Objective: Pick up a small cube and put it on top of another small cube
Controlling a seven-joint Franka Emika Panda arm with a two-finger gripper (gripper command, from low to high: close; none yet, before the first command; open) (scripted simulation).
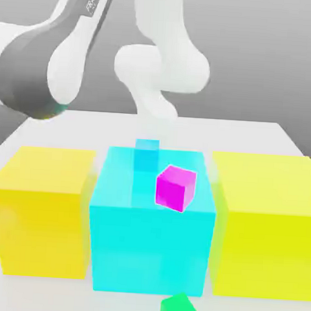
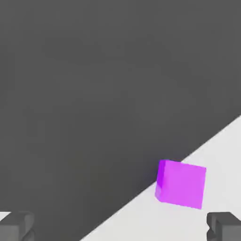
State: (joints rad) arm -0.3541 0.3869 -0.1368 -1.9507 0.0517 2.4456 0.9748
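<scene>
A Franka arm's tool (image 2: pixel 120 228) hangs released, its 2 fingers (image 2: pixel 225 226) spread wide, above a small violet-purple cube (image 2: pixel 181 183) sitting near the edge of the white counter (image 2: pixel 212 150). The cube lies off-centre, closer to 1 finger than the other. In the exterior view, a magenta cube (image 1: pixel 175 187) shows against the cyan block (image 1: pixel 151 248), which sits between 2 yellow blocks (image 1: pixel 41 209). To grasp well, the tool likely needs centring over the violet-purple cube and squaring to its faces before descending.
</scene>
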